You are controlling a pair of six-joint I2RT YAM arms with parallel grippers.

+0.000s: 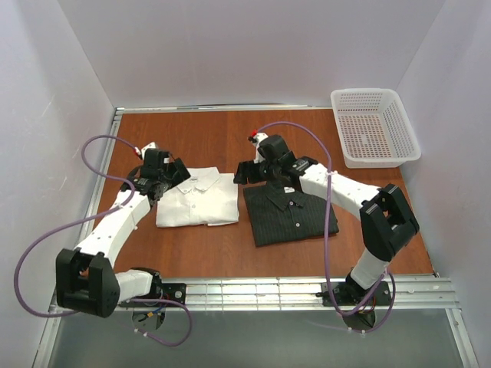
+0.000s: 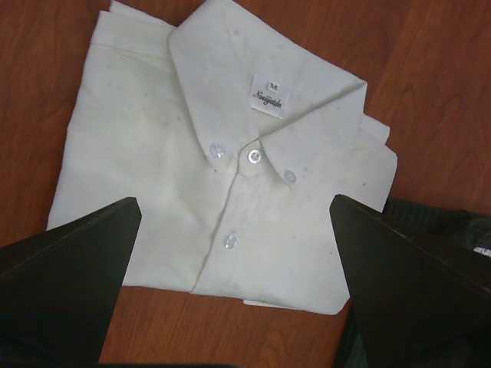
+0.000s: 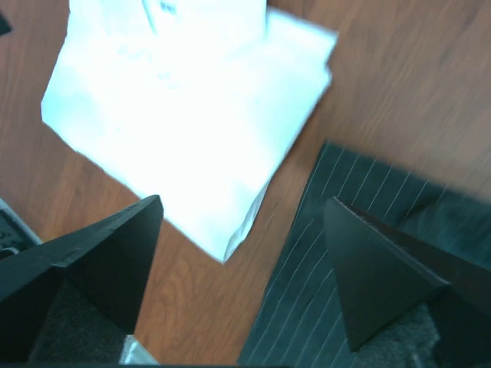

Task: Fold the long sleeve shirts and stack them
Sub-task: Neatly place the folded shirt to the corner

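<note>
**Jaws.** Left gripper: fingers spread wide, nothing between them, nothing gripped. Right gripper: fingers also apart and not holding anything.

**View differences.**
- Left wrist view alone gives detail on the white shirt: button-down collar, small clear buttons along the placket, and a white neck label with script lettering. A strip of the charcoal shirt shows at the right edge.
- Right wrist view is blurred. The white shirt is an overexposed patch at upper left. The charcoal shirt's fine pale stripes show at lower right, with bare wood between the two.
- Only the top view shows the whole layout. Both shirts lie folded into flat rectangles, collars towards the far side. They sit side by side on the table, close but not stacked. White is on the left, charcoal on the right.

**Arm pose.**
- Left arm reaches forward from its base. The left gripper hangs over the white shirt's far-left corner.
- Right arm bends at the elbow and reaches leftward. The right gripper is over the far-left corner of the charcoal shirt, beside the gap between the garments.

**Materials.**
- Shirts: woven cloth, creased at the folds.
- Table: reddish wood grain.
- Basket: white mesh plastic, at the far right corner, well apart from both shirts.
- Cables: purple, looping off each arm.
</note>
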